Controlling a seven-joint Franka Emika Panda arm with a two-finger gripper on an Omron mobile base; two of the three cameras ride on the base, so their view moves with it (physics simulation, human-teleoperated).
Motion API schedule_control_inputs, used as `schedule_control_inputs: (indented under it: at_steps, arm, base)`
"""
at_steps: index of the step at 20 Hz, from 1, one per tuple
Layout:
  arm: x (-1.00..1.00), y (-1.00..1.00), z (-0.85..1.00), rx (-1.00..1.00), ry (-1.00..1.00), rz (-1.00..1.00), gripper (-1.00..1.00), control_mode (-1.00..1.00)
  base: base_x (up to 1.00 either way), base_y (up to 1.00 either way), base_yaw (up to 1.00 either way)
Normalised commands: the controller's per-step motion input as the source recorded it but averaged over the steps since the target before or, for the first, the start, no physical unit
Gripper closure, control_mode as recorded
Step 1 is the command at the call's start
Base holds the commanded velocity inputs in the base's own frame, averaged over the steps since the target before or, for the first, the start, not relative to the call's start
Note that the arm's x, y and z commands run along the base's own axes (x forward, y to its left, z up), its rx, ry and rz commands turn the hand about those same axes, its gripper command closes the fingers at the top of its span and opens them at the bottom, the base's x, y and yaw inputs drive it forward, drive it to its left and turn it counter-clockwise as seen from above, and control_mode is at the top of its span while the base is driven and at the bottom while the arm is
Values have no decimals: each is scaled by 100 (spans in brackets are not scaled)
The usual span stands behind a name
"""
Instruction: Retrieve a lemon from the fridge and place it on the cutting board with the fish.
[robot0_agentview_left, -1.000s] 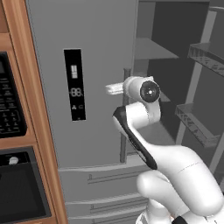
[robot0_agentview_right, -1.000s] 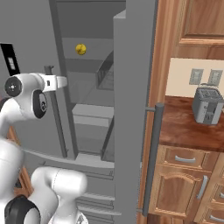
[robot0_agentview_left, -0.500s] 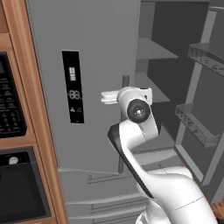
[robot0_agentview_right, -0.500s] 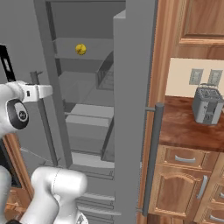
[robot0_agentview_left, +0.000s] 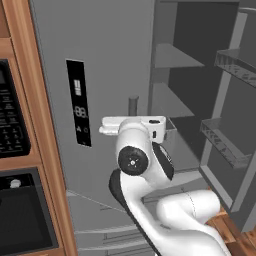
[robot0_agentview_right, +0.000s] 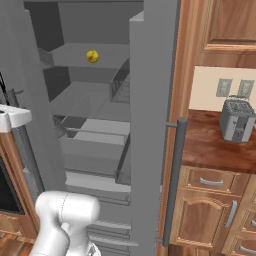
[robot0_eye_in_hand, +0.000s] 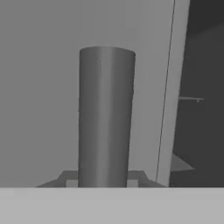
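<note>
To your right you have a reddish-brown countertop (robot0_agentview_right: 210, 145) carrying a grey metal toaster (robot0_agentview_right: 237, 120), with two wall outlets (robot0_agentview_right: 234, 88) on the cream wall (robot0_agentview_right: 205, 87) behind it. Below sit wooden drawers (robot0_agentview_right: 212, 183) and cabinet doors (robot0_agentview_right: 200, 225) with metal handles; an upper wooden cabinet (robot0_agentview_right: 225, 25) hangs above. To your left, a black oven (robot0_agentview_left: 20, 220) and its control panel (robot0_agentview_left: 11, 122) sit in wooden framing (robot0_agentview_left: 42, 135). Wood flooring (robot0_agentview_left: 232, 237) shows low down.
</note>
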Motion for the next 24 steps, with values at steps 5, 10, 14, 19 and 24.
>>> schedule_control_inputs:
  at_steps: [5, 10, 14, 19, 24]
  arm:
    - [-84, 48, 6, 0, 0, -15, 100, -100]
    - [-50, 43, 0, 0, 0, -19, 100, -100]
    - [0, 55, -4, 0, 0, -21, -100, -100]
    - [0, 35, -9, 0, 0, -21, -100, -100]
    - [0, 15, -2, 0, 0, -17, -100, -100]
  base:
    - [0, 0, 0]
    - [0, 0, 0]
    - [0, 0, 0]
    - [0, 0, 0]
    - [0, 0, 0]
